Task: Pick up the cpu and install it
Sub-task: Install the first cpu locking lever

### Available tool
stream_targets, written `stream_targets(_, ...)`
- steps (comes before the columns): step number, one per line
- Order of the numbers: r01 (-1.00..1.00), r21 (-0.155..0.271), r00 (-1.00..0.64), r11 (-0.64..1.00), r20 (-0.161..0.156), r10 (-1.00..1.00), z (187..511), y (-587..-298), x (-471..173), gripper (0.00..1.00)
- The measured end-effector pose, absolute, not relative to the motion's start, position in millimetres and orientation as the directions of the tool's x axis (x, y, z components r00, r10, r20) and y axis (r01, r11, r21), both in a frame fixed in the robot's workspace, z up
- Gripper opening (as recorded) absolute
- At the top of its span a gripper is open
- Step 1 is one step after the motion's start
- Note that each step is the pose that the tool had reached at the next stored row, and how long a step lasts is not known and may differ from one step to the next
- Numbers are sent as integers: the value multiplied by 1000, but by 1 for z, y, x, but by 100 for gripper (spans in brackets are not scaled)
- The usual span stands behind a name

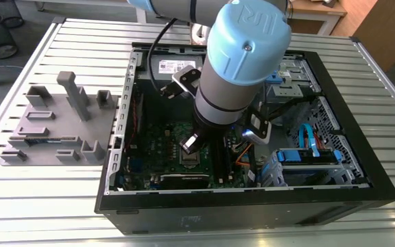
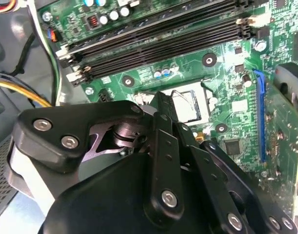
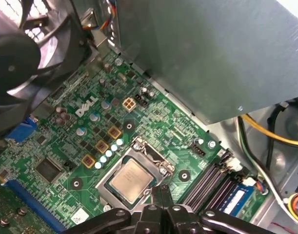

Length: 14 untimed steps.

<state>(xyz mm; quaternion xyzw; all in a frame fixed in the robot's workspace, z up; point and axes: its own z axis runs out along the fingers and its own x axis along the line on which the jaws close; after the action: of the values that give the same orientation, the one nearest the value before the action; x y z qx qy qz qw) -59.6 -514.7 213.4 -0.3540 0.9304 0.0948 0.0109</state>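
Nearest the lens in both wrist views, the black metal linkage of the gripper was recorded. Its two slim fingers were pressed together, with nothing seen between them. The tips were held low at the silver metal socket frame on the green printed motherboard. They stood on the frame's side that faces the long black memory slots. Whether the tips touched the frame could not be established.

The cpu, a small flat square chip with a silvery-grey metal top, was noted lying level inside the socket frame, its edges parallel to the opening. In the exterior view the arm was seen reaching down into the open black computer case, directly above the frame.

The step in hand was judged to be the seating of the chip. Any pressure would best be applied straight down and lightly, with no sideways drag, since the contacts beneath were judged delicate. The row of small round pale-topped capacitors just beside the frame should be kept clear.
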Motion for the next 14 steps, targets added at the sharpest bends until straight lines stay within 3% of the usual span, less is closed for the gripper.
stream_targets(14,-661,169,-749,731,-87,-657,198,-529,-60,11)
